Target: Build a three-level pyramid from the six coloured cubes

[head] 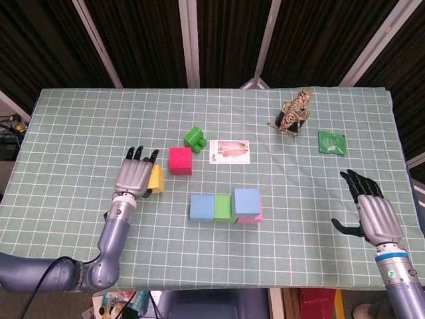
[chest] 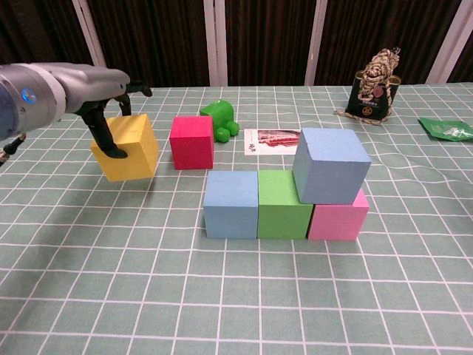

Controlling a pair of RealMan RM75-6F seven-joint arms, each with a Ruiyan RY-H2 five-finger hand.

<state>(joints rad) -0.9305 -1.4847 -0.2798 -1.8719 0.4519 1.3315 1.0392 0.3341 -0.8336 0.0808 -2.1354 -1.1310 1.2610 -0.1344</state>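
Yellow cube (chest: 126, 147) sits in the left hand (head: 135, 178), pinched and tilted, apparently lifted off the table (chest: 111, 281). Its likely slot lies to its right: the open top over the blue cube (chest: 230, 205) and green cube (chest: 284, 205), beside the upper blue cube (chest: 329, 166) resting over the green and pink cube (chest: 338, 216). Red cube (chest: 192, 142) waits behind the row, near the left hand. Far right, the right hand (head: 373, 214) hovers empty, fingers spread, well apart from everything, so the left is nearer.
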